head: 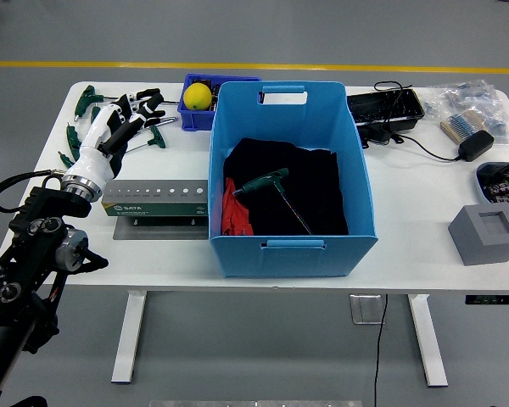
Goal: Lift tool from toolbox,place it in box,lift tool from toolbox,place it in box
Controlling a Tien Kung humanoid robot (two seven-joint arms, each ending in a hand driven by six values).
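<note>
A big blue box (356, 182) stands mid-table with a black cloth in it. A green T-handle tool (267, 185) lies on that cloth, free of any hand. The green tool holder (157, 200) rests left of the box. Several more green T-handle tools (78, 136) lie at the table's far left. My left hand (125, 114), white with dark fingertips, hovers over those tools at the back left, fingers spread and holding nothing. My right arm is out of view.
A small blue bin (187, 119) with a yellow ball (197, 95) sits behind the box's left corner. To the right are a black tray (385, 107), a power adapter (475, 144) with its cable, a bag of parts (471, 97) and a grey block (486, 233).
</note>
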